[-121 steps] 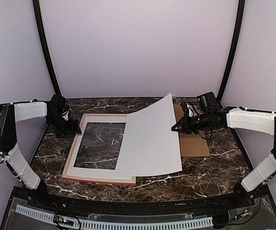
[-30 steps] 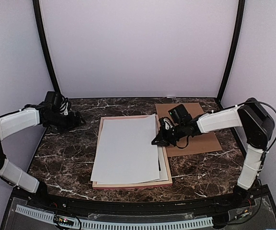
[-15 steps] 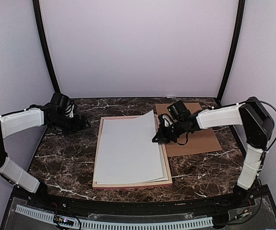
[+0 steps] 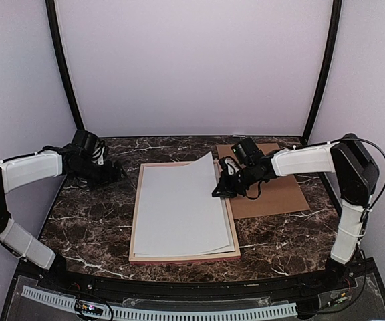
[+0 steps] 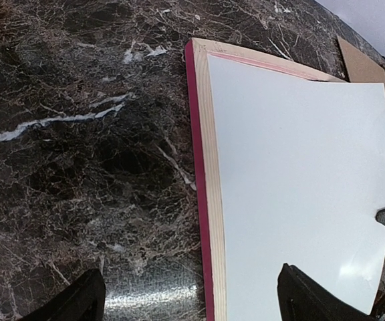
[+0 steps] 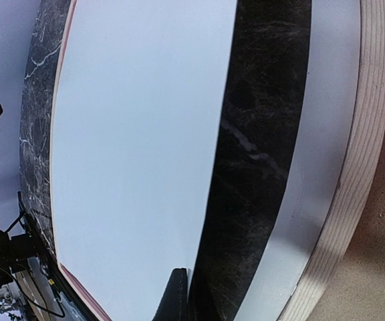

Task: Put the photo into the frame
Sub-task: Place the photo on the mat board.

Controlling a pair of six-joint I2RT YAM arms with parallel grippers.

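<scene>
Hovering over the table (image 4: 92, 221) at nine o'clock of the frame (image 4: 186, 258), the left hand (image 4: 114, 175) is waiting with fingers spread, touching nothing, probably standing clear. The photo (image 4: 179, 207) is lying white back up inside the frame, over the white mat (image 6: 326, 134). Its three o'clock edge is arching upward because the right hand (image 4: 219, 190), pressed together, is pinching it there, likely to lower it flat. The brown backing board (image 4: 279, 194) is sitting at three o'clock, just beside the frame.

Dark marble table (image 4: 85, 221); pink-railed frame (image 4: 134, 221) flat at centre; brown backing board (image 4: 283, 194) just beside, right.
</scene>
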